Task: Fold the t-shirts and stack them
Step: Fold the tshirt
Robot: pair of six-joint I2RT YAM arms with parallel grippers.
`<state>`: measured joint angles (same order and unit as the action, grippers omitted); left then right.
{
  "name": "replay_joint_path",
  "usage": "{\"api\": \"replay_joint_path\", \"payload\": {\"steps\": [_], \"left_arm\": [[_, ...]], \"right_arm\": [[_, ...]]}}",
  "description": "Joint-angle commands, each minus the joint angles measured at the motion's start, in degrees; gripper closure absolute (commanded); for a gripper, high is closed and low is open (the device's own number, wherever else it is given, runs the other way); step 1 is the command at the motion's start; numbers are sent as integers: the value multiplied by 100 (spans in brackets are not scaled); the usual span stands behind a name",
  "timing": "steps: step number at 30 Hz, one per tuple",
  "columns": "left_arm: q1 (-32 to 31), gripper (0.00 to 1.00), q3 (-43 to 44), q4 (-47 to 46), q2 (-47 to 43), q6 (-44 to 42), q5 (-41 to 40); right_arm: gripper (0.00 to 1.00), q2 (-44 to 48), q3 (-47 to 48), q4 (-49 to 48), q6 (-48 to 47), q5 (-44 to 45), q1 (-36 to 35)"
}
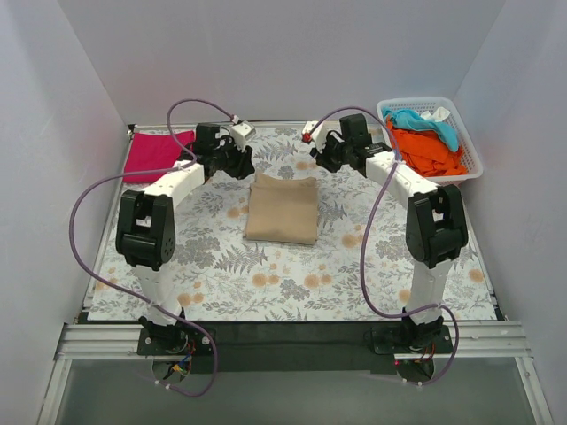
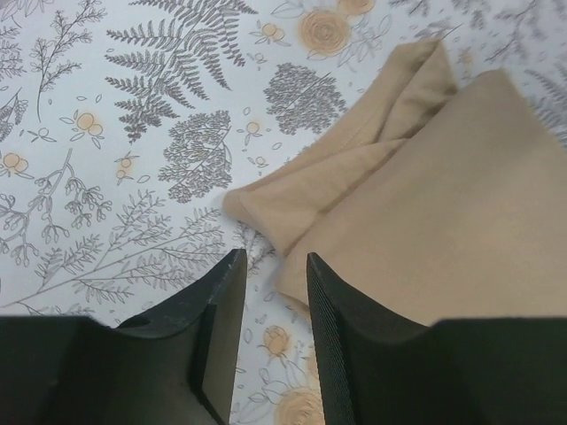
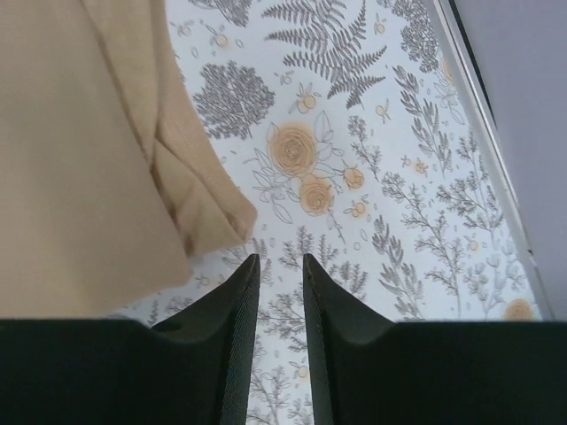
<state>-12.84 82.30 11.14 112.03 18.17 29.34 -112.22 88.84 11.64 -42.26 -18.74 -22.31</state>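
Note:
A tan t-shirt (image 1: 282, 210) lies folded into a rectangle in the middle of the floral table cover. Its back left corner (image 2: 425, 204) fills the right of the left wrist view, and its back right corner (image 3: 89, 159) fills the left of the right wrist view. My left gripper (image 1: 242, 166) (image 2: 275, 266) hovers open just off the back left corner, with nothing between its fingers. At the back right corner my right gripper (image 1: 320, 160) (image 3: 279, 266) is also open and empty. A magenta t-shirt (image 1: 155, 152) lies folded flat at the back left.
A white lattice basket (image 1: 416, 101) at the back right holds a crumpled orange t-shirt (image 1: 430, 150) and a light blue one (image 1: 425, 119). White walls close in the table on the left, back and right. The table's right edge (image 3: 483, 115) runs well away from my right gripper.

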Motion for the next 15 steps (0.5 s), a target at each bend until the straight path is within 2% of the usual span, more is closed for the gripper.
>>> {"api": "replay_joint_path", "payload": {"steps": [1,4,9,13,15], "left_arm": [[19,68,-249,214,-839,651,580],[-25,67,-522,248,-1025,1301,809],[-34,67,-856,-23,-841,2634,1275],[-17,67,-1058,-602,-472,3401,1328],[-8,67,-1050,-770,-296,3526,1180]], "right_arm": [[73,508,292,373,832,-682,24],[72,517,249,900,1483,-1473,7],[71,360,-42,849,2643,-2466,-2],[71,-9,-147,586,2829,-2459,-2],[71,-386,-16,550,2829,-2415,16]]}}
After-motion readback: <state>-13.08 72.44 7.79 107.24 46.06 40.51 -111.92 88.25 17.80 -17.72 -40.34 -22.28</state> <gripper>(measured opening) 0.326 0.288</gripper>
